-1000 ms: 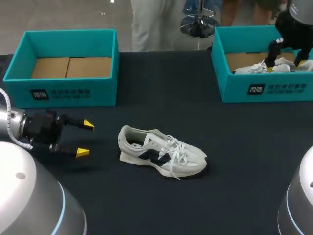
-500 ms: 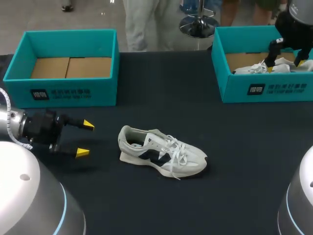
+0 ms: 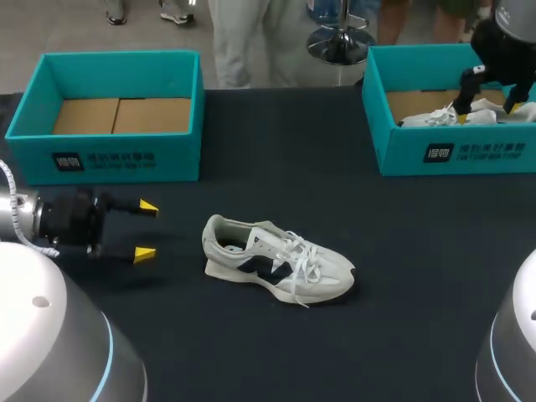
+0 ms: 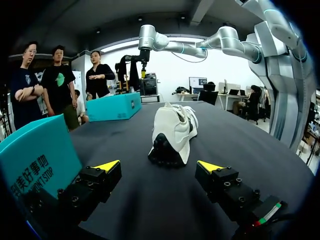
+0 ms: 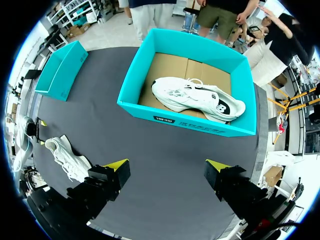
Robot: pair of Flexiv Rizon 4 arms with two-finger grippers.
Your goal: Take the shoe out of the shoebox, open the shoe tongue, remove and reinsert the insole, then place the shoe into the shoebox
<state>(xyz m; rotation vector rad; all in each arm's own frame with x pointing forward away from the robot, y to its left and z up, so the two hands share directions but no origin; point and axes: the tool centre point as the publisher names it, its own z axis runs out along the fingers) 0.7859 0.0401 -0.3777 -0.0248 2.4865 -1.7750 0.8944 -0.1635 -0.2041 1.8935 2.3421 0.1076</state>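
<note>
Fingers of the left gripper (image 3: 146,229) spread wide, released, nothing between the yellow tips; gripper lying level and low over the near left part of the dark table (image 3: 394,301), tips pointed toward the middle. Just ahead of those tips and apart from them, white shoe (image 3: 276,260) with dark side panels, upright on its sole near the middle of the table, heel toward the left gripper, toe toward the right, laces loose over the tongue. From the left wrist, same left gripper (image 4: 159,167) with the shoe (image 4: 172,131) heel-on straight ahead, dark heel showing, bare tabletop between tips and heel. Close beside that gripper, teal corner of the left shoebox (image 4: 32,157). Farther back, at the far left of the table, left shoebox (image 3: 109,159), open-topped, only brown cardboard floor inside. Across at the far right, right shoebox (image 3: 452,152), also teal and open, with a second shoe (image 3: 431,117), white, inside. Above that box, right gripper (image 3: 488,102), pointing down over the box's inside. From the right wrist, right gripper (image 5: 167,165) high up, tips well apart, unclenched and empty; right shoebox (image 5: 192,125) below and ahead of it, second shoe (image 5: 197,96) lying across the cardboard floor, touched by no finger; off to one side, shoe (image 5: 67,159) on the table and, beyond it, left shoebox (image 5: 62,70).
</note>
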